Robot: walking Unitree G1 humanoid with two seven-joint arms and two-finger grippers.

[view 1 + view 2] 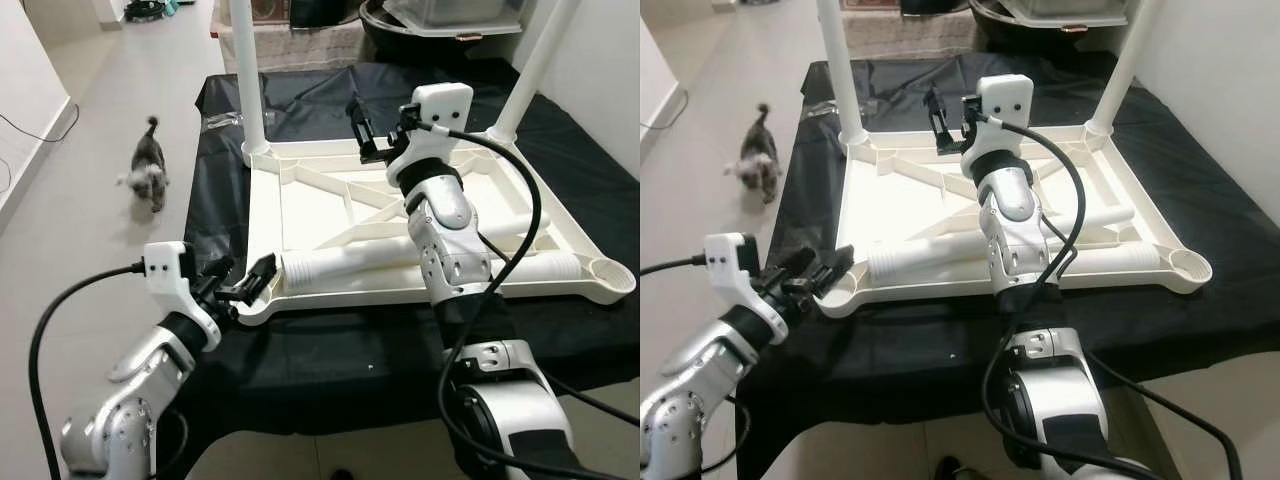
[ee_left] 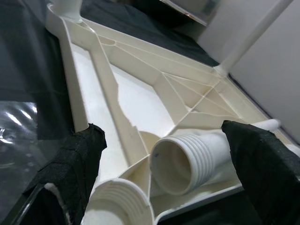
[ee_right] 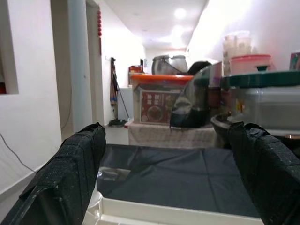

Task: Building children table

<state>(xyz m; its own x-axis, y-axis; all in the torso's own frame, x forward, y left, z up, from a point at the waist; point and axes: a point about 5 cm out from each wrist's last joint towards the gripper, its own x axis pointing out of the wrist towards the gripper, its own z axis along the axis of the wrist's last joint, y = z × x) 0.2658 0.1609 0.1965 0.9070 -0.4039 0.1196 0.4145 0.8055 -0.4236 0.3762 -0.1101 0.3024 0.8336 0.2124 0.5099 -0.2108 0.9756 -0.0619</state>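
Where the tabletop (image 1: 330, 215) corners, left claw (image 1: 245, 282) gapes astride.

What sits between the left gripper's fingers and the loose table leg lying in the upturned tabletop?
Left wrist view: only the threaded corner socket of the upturned cream plastic tabletop lies between the open left gripper and the loose ribbed leg.

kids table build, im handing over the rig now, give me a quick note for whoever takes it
Left gripper: open, at the near-left corner socket of the upturned tabletop.
Right gripper: open, holding nothing, above the far edge.
Done: two legs stand upright in the far corner sockets.
Left: two loose legs lie on the underside; near sockets are empty, including the near-right one. A small dog is on the floor.
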